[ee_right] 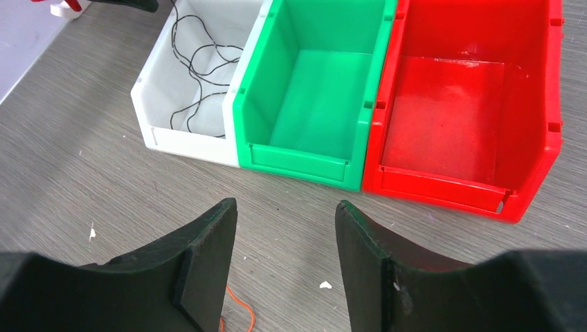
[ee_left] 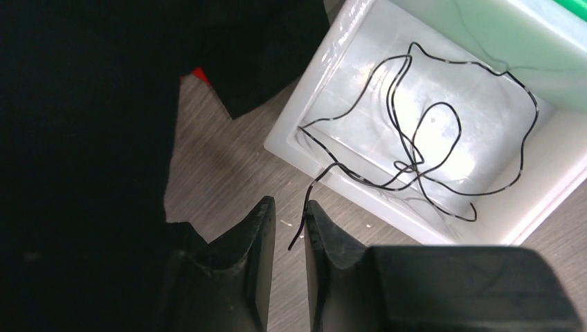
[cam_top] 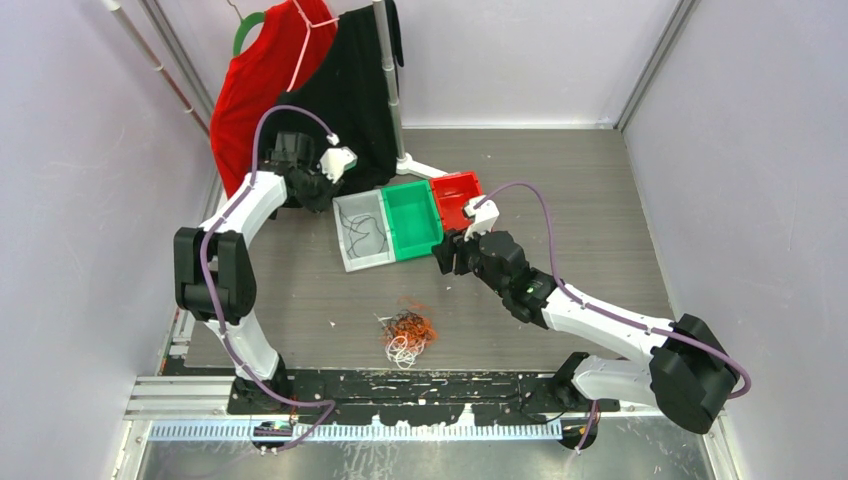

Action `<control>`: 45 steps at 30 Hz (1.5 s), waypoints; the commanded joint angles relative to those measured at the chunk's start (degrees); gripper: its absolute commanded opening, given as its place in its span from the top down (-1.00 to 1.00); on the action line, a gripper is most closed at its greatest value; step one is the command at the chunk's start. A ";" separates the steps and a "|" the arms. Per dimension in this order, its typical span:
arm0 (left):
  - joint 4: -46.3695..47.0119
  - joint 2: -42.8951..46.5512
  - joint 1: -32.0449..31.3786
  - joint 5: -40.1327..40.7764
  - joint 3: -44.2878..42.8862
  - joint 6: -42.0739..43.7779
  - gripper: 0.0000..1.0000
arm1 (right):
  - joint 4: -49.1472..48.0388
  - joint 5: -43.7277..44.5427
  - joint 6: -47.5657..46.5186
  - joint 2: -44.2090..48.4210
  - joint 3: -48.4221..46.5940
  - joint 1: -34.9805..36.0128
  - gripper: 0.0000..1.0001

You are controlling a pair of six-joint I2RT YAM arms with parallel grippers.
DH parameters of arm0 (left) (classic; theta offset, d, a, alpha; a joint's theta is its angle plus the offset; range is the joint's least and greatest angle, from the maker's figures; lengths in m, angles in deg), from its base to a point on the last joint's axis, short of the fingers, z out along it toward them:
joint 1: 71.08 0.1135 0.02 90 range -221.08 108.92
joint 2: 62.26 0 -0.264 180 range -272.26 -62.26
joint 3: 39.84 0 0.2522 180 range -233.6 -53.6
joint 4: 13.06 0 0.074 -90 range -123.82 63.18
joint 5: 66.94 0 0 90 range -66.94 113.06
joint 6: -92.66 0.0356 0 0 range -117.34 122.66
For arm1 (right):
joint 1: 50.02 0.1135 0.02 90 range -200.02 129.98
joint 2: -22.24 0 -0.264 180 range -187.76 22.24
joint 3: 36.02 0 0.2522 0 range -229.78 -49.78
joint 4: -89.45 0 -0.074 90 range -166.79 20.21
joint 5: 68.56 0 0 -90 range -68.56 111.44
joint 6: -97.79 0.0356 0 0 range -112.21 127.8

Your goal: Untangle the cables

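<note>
A: What is everything resting on?
B: A grey table (cam_top: pixel 600 200) with a wood-grain top, dotted here and there with small white specks (ee_right: pixel 92 233).
A: And directly on it?
B: Three open bins in a touching row toward the back: a white bin (cam_top: pixel 365 262) on the left, a green bin (cam_top: pixel 412 218) in the middle and a red bin (cam_top: pixel 455 200) on the right. Nearer the front edge, well apart from the bins, lie the cables (cam_top: pixel 405 335), a small snarl of orange, white and black loops. A loose orange strand (cam_top: pixel 412 303) lies just beyond it.
A: Anything at the back?
B: The white foot (cam_top: pixel 425 168) of a garment rack stands just behind the bins.
</note>
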 commanded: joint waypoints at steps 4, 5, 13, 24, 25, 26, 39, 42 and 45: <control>5.18 0.99 -0.13 -1.50 0.31 -2.30 0.92 | -3.90 0.81 0.95 1.33 0.09 -0.21 -0.17; 5.06 1.51 -0.26 -1.70 0.45 -3.04 0.99 | -3.83 0.96 0.99 1.53 0.25 -0.22 -0.17; 4.24 6.99 -6.93 -2.33 3.92 -5.88 1.00 | -3.97 0.89 1.67 1.15 0.38 -0.22 -0.15; 9.26 -1.12 -12.68 8.30 6.09 -4.04 1.00 | -2.60 0.75 2.72 2.24 0.63 -0.23 -0.14; 9.90 -1.85 -12.87 9.19 6.18 -3.92 1.00 | -2.33 0.76 2.66 2.28 0.57 -0.17 -0.14; 10.34 -2.56 -13.32 10.41 6.19 -3.69 1.00 | -2.22 0.77 2.71 2.49 0.55 -0.23 -0.14; 3.90 1.77 -16.46 9.70 1.25 -4.32 -0.63 | -0.74 -0.60 2.44 2.44 -0.94 -0.23 -0.14; 2.22 2.68 -16.46 9.84 -0.70 -8.32 -0.87 | -0.78 -1.79 2.41 2.15 -1.12 -0.21 -0.13; -2.54 3.34 -16.47 8.63 -3.53 -11.06 -1.00 | -0.58 -1.78 3.18 2.01 -1.22 -0.18 -0.16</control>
